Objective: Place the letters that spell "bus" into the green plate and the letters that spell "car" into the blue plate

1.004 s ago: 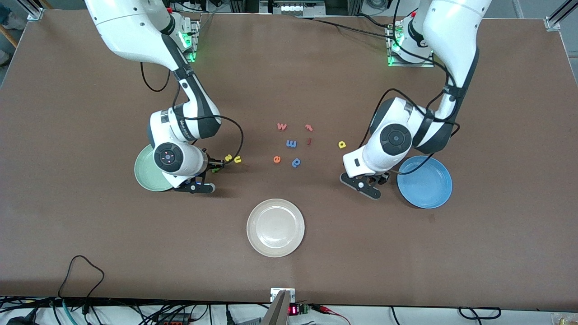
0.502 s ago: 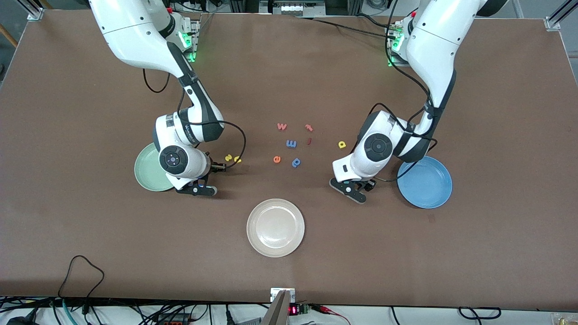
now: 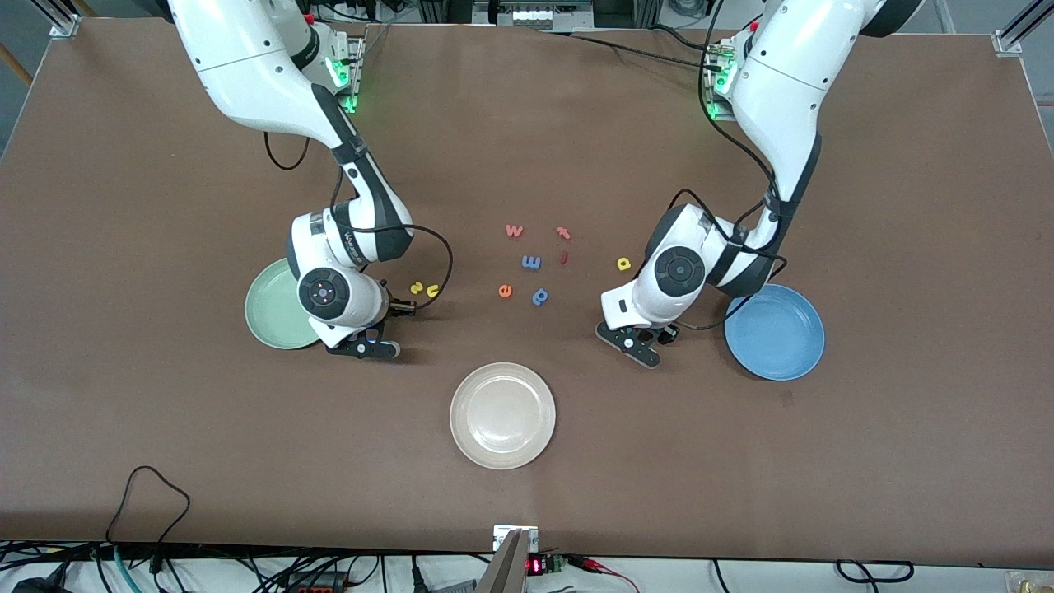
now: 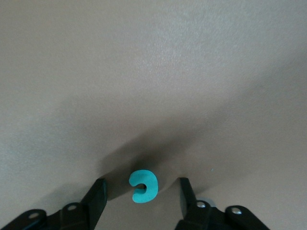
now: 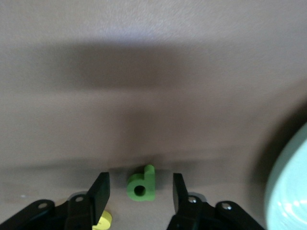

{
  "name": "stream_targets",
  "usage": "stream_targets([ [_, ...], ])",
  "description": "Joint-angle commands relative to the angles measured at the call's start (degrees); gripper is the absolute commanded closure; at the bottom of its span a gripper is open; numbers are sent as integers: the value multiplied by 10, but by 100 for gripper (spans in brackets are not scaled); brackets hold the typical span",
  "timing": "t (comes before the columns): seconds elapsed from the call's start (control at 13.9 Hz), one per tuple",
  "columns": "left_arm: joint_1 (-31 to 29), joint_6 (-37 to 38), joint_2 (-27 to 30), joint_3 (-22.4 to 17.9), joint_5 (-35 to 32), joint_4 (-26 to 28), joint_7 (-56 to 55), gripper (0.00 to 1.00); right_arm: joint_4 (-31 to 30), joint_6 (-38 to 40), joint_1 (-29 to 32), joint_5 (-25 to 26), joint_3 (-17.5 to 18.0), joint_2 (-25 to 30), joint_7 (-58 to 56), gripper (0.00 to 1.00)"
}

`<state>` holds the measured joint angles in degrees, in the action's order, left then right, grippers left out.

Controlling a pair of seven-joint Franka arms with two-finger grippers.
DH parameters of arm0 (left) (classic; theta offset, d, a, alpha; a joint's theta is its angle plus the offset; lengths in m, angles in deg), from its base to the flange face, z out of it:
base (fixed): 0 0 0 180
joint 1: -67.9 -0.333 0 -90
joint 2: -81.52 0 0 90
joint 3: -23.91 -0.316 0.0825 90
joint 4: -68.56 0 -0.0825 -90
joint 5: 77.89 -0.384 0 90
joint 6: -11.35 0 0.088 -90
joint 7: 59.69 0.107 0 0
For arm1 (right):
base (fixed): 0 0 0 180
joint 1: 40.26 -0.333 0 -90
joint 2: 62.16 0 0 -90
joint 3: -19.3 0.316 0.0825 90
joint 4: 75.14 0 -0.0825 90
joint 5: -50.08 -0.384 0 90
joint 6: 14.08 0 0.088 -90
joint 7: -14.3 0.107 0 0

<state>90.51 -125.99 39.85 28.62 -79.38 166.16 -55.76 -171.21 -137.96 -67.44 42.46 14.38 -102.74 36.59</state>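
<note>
Left gripper [image 4: 142, 191]: jaws apart, down at the table, teal c [image 4: 143, 186] sitting between the fingers with a gap on each side, not clamped. In the front view this gripper [image 3: 650, 336] is low over the table, near the blue plate [image 3: 792, 350], on the side toward the table's middle. The plate has no letters in it.

Right gripper [image 5: 140, 190]: jaws apart, green d [image 5: 142, 184] lying flat between the fingers, gaps both sides, no contact visible. A bit of a yellow letter [image 5: 103, 220] shows just outside one finger, partly hidden under it; can't tell which letter. Green plate [image 5: 288, 191] edge shows close by on the outer side of the other finger. From the front, the right gripper [image 3: 380, 319] sits beside the green plate [image 3: 276, 317], which holds no letters; yellow s [image 3: 417, 288] and yellow u [image 3: 432, 290] lie just beside the gripper.

Farther out, mid-table: yellow a [image 3: 624, 263] near the left arm's wrist, then blue p [image 3: 540, 296], orange e [image 3: 505, 290], blue m [image 3: 531, 262] and red letters [image 3: 514, 231]. White plate [image 3: 502, 416] is nearest the front camera, well apart from both grippers.
</note>
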Motion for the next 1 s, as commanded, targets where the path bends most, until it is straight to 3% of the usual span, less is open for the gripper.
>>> stream_targets([
  [0.0,7,5,-3,-3,-9,-4,7,64,12,-3,-16,-7,-4,-11,21,40],
  [0.14,6,5,-2,-3,-9,-4,8,81,12,-7,-17,-6,-4,-13,21,43],
  [0.36,-4,15,23,-6,-9,-6,5,87,11,-5,-14,-4,-4,-13,20,71],
  [0.57,-33,126,69,-19,-9,-21,5,86,7,-6,-17,0,-4,-13,18,90],
  [0.72,-70,178,84,-24,-24,-27,15,86,7,0,-17,0,-5,-11,18,94],
  [0.93,-135,186,85,-24,-75,-22,49,85,-14,65,-15,3,-22,63,11,94],
])
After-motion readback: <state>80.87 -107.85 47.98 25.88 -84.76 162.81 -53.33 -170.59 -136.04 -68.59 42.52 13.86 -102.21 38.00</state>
